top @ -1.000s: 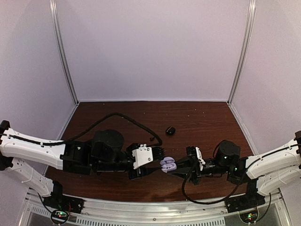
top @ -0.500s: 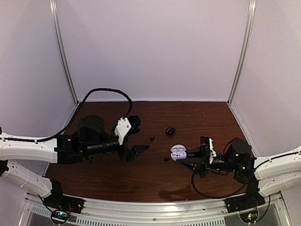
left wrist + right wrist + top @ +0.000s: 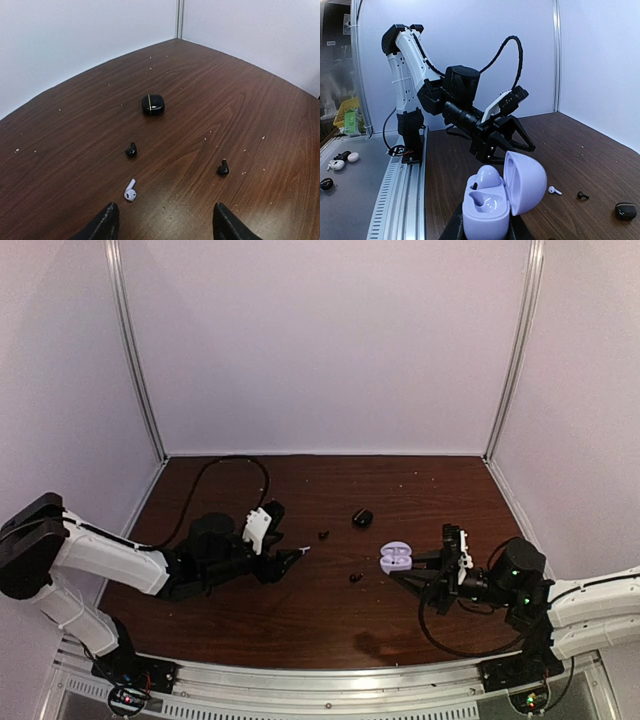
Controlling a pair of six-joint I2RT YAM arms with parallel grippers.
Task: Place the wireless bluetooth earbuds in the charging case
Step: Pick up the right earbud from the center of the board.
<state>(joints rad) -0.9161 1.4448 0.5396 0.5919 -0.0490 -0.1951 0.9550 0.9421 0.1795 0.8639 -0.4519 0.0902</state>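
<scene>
The left tool [image 3: 165, 226] is spread wide and holds nothing. The pale earbud [image 3: 130, 191] lies on the bench [image 3: 260, 100], just right of its tips. I think it should drop slowly with the earbud in its gap. Then it should pinch softly so the earbud does not flick away. On the right, the right tool [image 3: 420, 570] grips the open charging case [image 3: 395, 558]. The bench is brown, crumby wood inside pale walls [image 3: 320, 340].
</scene>
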